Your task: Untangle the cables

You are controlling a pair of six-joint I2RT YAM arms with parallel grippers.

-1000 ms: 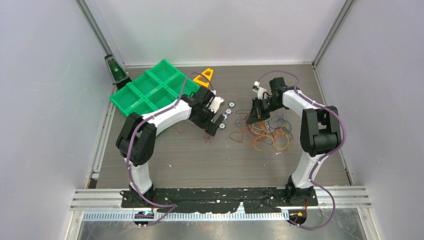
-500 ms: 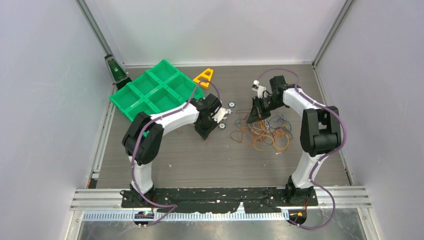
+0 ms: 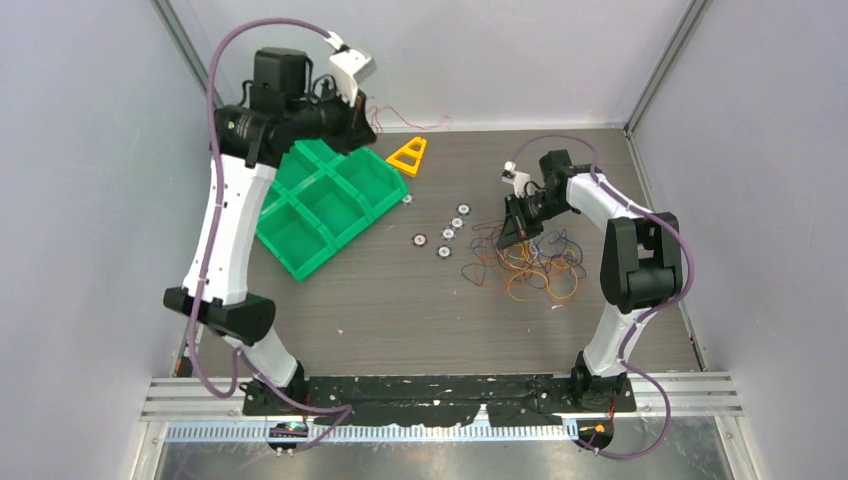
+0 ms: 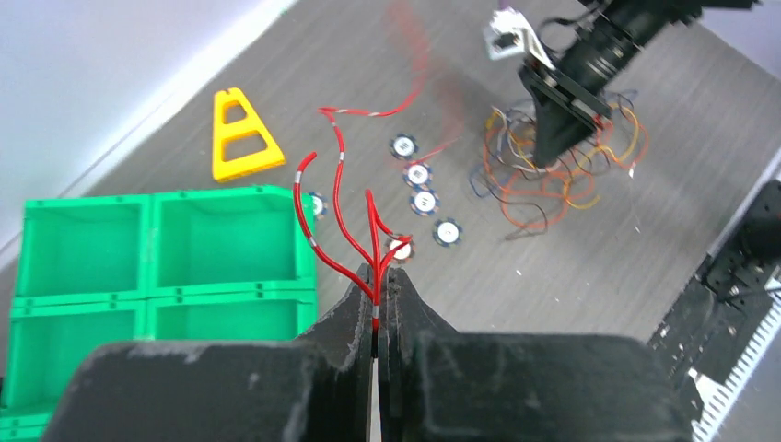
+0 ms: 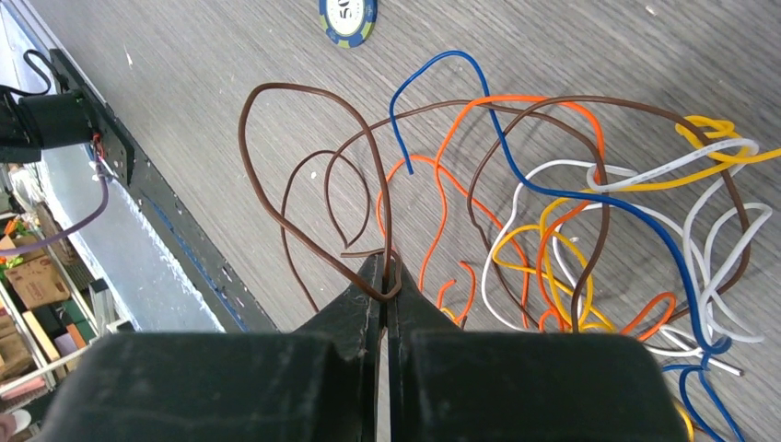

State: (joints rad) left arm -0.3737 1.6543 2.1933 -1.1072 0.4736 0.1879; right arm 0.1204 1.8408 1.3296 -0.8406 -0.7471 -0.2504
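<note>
My left gripper is shut on a few thin red cables that fan out from its tips. In the top view the left gripper hangs high over the table's back left, and the red cables trail to its right. The tangled bunch of orange, yellow, white, blue and brown cables lies on the table at the right. My right gripper sits low at the bunch's left edge. In the right wrist view this gripper is shut on a brown cable, with a blue cable and orange loops beyond it.
A green tray of compartments lies askew at the back left, partly under the left arm. A yellow triangular piece sits behind it. Several small round discs are scattered between the tray and the bunch, one of them ahead of my right gripper.
My left gripper closed on the red cables at the table's middle and swung high up to the back left with them. The green tray has not moved. The right arm barely moved.
</note>
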